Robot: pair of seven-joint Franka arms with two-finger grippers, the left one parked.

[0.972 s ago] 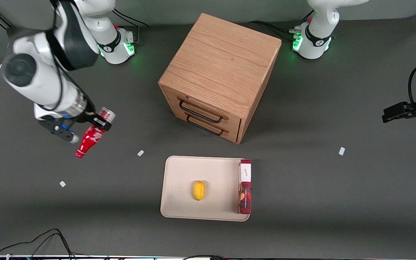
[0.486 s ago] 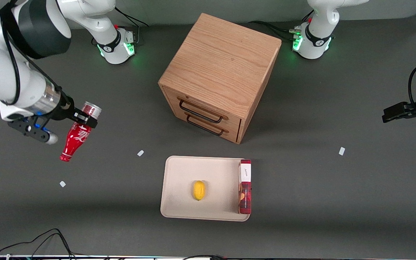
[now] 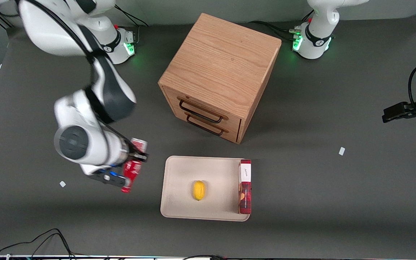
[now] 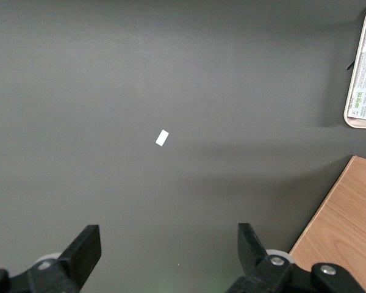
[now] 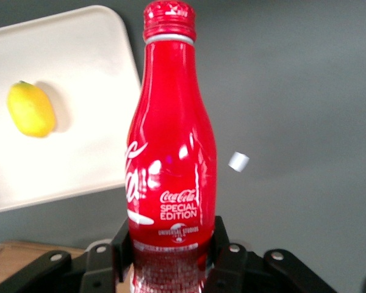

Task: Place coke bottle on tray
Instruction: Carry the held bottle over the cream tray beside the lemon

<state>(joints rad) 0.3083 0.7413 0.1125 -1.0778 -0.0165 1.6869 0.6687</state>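
The hand (image 3: 136, 156) was clamped on the coke bottle (image 3: 131, 173) near its base. It hung above the table (image 3: 31, 216), just beside the tray (image 3: 179, 180).

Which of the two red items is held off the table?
The coke bottle: the gripper is shut on its silver base, carrying it about level just short of the tray. The red-and-white snack box lies on the tray's edge.

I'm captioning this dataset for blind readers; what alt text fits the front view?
The right arm's gripper holds a red coke bottle, about level, above the dark table beside a beige tray toward the working arm's end. On the tray lie a lemon and a red-and-white snack box; a wooden drawer cabinet stands farther from the camera.
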